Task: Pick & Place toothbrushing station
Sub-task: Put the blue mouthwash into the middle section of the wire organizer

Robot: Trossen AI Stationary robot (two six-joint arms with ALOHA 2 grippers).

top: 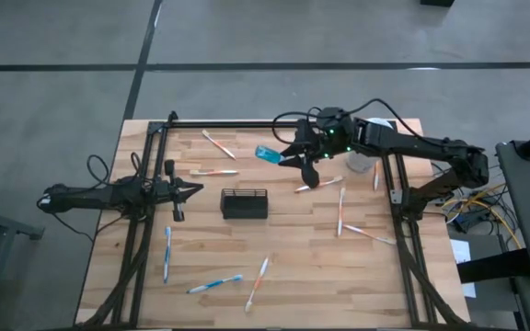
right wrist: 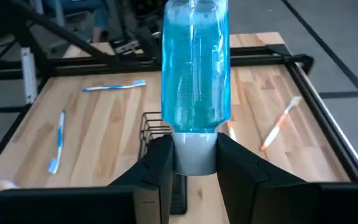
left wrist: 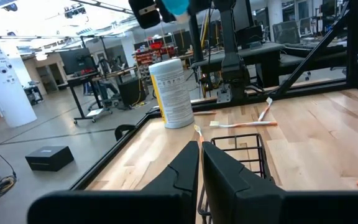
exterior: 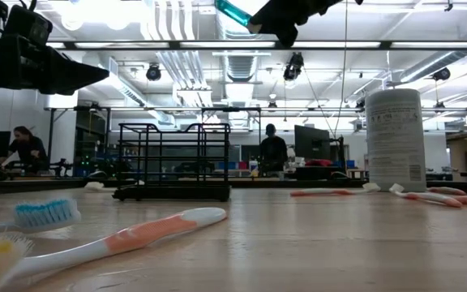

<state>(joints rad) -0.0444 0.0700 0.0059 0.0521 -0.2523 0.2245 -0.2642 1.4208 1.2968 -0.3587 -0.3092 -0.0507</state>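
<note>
The toothbrushing station, a small black wire basket [top: 245, 203] [exterior: 173, 166] [left wrist: 241, 154] [right wrist: 157, 127], stands on its base mid-table. My right gripper [top: 285, 156] [right wrist: 194, 155] hangs high above the table, to the far right of the basket, shut on a clear blue bottle [top: 265, 154] [exterior: 233, 11] [right wrist: 195, 68] with a pale cap. My left gripper [top: 190, 190] [left wrist: 201, 171] waits shut at the table's left, level, pointing at the basket. Several toothbrushes [top: 214, 172] [exterior: 128, 235] lie flat around the table. My right gripper pinches the bottle's pale cap end [right wrist: 194, 163] between its two fingers. The fingers come from the table's right side, slanting slightly down. The bottle runs on along the fingers beyond their tips, lifted well clear of the table.
A white-topped canister [top: 362, 164] [exterior: 394, 138] [left wrist: 169, 93] stands at the far right, under my right arm. Toothbrushes lie near the front edge [top: 214, 284] and right of the basket [top: 340, 210]. A black frame [top: 247, 122] borders the table's far edge and sides.
</note>
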